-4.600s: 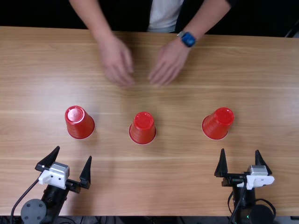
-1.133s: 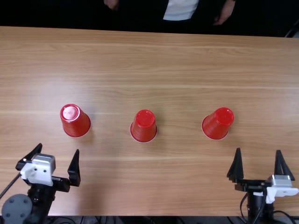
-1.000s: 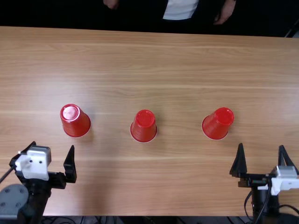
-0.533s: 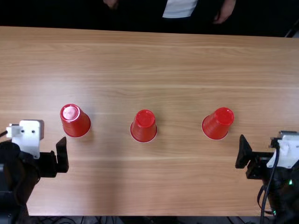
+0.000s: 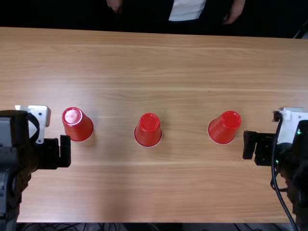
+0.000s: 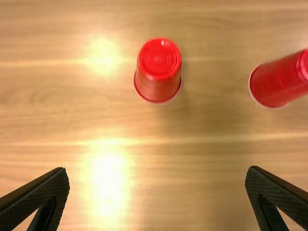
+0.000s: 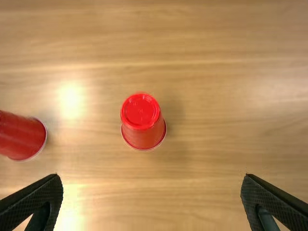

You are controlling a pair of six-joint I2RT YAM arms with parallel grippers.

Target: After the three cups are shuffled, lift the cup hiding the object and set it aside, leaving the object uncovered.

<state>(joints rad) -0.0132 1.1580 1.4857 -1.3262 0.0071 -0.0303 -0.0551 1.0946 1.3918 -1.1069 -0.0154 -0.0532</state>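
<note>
Table: light wood.
Cups: left cup, middle cup, right cup, inverted, in a row.
Left gripper, right gripper: fingers spread wide, flanking the row.
Object: covered; which cup, cannot tell.
Method: pinch mid-wall, lift straight.

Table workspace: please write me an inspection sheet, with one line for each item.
Surface: light brown wooden table, with glare spots in the wrist views.
Job's things: three red cups upside down in a row, apart: left cup, middle cup, right cup; object hidden.
Clutter: nothing seen.
End effectors: left end effector open, facing the left cup; right end effector open, facing the right cup; neither touches a cup.
Cables: black cable on the right arm.
Surroundings: person standing behind the far edge of the table.
</note>
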